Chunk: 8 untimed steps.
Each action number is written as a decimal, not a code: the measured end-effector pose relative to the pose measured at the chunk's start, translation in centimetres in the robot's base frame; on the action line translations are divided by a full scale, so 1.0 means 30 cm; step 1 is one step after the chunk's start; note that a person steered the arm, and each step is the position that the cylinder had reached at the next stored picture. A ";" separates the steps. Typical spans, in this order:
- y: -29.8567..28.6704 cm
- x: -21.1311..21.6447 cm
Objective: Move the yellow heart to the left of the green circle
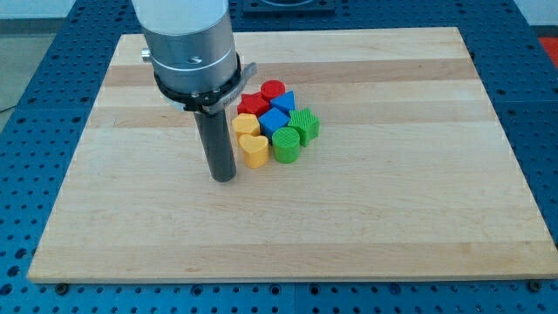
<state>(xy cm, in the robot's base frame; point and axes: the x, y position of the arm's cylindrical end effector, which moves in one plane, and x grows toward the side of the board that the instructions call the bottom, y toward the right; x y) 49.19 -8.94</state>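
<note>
The yellow heart sits on the wooden board, just to the left of the green circle. My tip rests on the board just left of and slightly below the yellow heart, a small gap apart. Behind the heart is another yellow block. A green star-like block sits at the view's right of the cluster. The cluster is packed tight in the middle of the board.
Two blue blocks and two red blocks fill the back of the cluster. The robot's grey body hangs over the board's upper left. The board's edges border a blue perforated table.
</note>
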 end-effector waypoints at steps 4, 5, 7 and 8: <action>0.080 -0.025; 0.087 -0.025; 0.116 -0.025; 0.118 -0.025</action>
